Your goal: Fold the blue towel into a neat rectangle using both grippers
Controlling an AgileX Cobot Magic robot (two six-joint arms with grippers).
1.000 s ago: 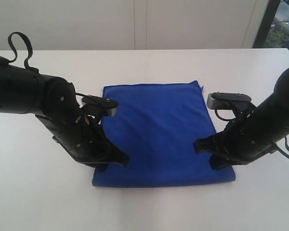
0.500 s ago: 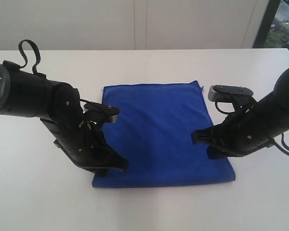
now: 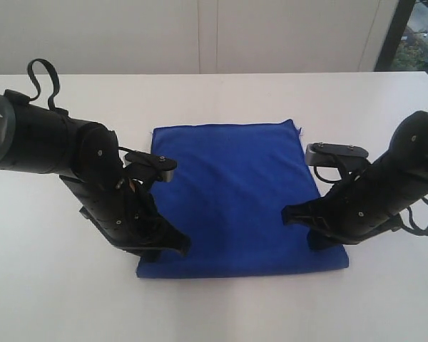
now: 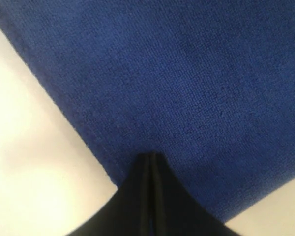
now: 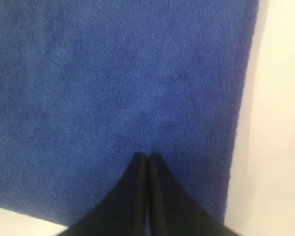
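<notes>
The blue towel [image 3: 232, 192] lies flat on the white table [image 3: 221, 313] as a rough rectangle, with a small thread tag at its far right corner [image 3: 299, 129]. My left gripper [image 3: 178, 246] is shut, its tips low over the towel's near left corner. In the left wrist view the shut left gripper [image 4: 151, 156] points onto the towel [image 4: 187, 73] just inside its edge. My right gripper [image 3: 294, 214] is shut too, near the towel's right edge toward the front. The right wrist view has the shut right gripper [image 5: 147, 155] over the towel [image 5: 113, 73]. No cloth shows between either pair of jaws.
Bare white table surface [image 3: 50, 299] surrounds the towel on all sides. A pale wall [image 3: 200, 35] runs along the table's far edge, with a dark window frame [image 3: 392, 35] at the back right. The thick black arms flank the towel left and right.
The right arm has sunk lower and nearer the towel's front right corner. The left arm shifted toward the front left corner a second ago and has since stayed put. The towel has not moved.
</notes>
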